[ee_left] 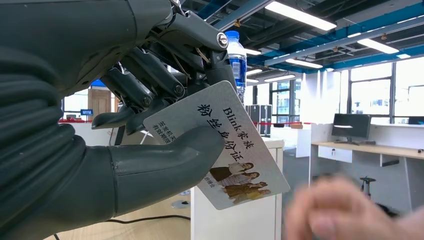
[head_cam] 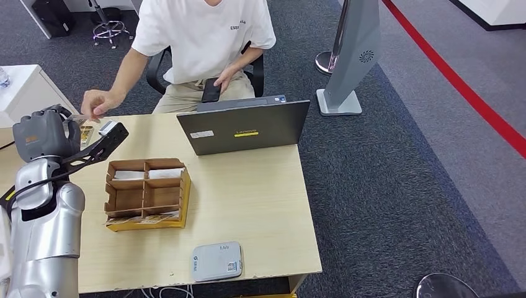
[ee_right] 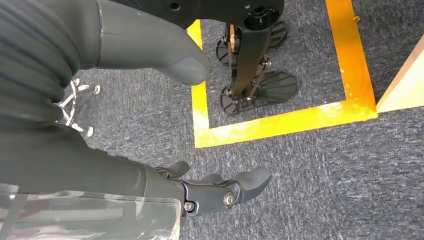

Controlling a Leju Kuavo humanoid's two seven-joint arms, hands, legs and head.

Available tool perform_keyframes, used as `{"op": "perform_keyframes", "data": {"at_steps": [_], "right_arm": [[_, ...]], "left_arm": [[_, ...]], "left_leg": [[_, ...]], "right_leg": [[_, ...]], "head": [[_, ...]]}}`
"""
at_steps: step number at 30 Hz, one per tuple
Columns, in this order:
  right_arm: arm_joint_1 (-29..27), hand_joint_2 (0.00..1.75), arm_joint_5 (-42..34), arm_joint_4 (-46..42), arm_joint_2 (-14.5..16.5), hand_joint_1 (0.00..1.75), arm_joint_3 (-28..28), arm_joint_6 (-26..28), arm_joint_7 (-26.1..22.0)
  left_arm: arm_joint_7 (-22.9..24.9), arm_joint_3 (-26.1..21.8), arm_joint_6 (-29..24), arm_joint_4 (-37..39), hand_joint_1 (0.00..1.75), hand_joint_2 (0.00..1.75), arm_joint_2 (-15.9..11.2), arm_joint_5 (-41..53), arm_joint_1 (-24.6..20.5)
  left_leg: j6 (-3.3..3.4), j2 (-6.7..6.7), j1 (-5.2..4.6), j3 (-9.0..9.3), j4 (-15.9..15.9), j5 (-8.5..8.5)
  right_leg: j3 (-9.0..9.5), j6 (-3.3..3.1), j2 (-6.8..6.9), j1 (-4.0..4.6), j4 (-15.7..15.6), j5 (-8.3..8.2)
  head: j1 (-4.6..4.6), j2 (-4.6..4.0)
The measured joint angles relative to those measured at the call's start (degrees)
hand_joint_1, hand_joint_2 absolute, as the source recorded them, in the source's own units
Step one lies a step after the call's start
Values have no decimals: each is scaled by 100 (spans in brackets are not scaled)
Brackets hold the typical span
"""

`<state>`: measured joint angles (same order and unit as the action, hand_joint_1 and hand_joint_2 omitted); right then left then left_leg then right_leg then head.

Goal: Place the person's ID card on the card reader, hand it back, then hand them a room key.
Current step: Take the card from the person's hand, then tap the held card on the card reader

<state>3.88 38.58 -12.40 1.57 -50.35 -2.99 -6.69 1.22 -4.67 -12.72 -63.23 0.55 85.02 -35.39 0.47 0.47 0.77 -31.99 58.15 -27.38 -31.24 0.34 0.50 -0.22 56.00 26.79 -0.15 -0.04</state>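
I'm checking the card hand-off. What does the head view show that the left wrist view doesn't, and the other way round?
Head view alone: the card reader, the divided cardboard box, the laptop and the seated person. Left wrist view alone: the ID card's printed face, pinched between thumb and fingers, and a water bottle behind it. Both show the left hand and the person's reaching hand, blurred at the wrist.

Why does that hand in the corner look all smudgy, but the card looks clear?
In the left wrist view the person's hand is blurred, probably from moving or sitting too close, while the ID card pinched by the left robot hand is sharp; the ceiling lights glare white. The head view is evenly lit.
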Motion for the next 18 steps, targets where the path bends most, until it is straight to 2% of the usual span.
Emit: {"op": "perform_keyframes", "data": {"at_steps": [14,18], "right_arm": [[0,175,26,-2,0,0,-46,11,0],[2,175,33,-1,1,0,-71,15,2]], "left_arm": [[-33,1,-7,4,175,175,8,-5,3],[-215,11,33,-41,175,175,131,-18,51]], "left_leg": [[0,0,0,-1,0,0],[0,-1,-1,-1,0,0]], "right_leg": [[-1,0,0,0,0,0],[-1,0,1,-1,0,0]], "head": [[-1,0],[-1,0]]}}
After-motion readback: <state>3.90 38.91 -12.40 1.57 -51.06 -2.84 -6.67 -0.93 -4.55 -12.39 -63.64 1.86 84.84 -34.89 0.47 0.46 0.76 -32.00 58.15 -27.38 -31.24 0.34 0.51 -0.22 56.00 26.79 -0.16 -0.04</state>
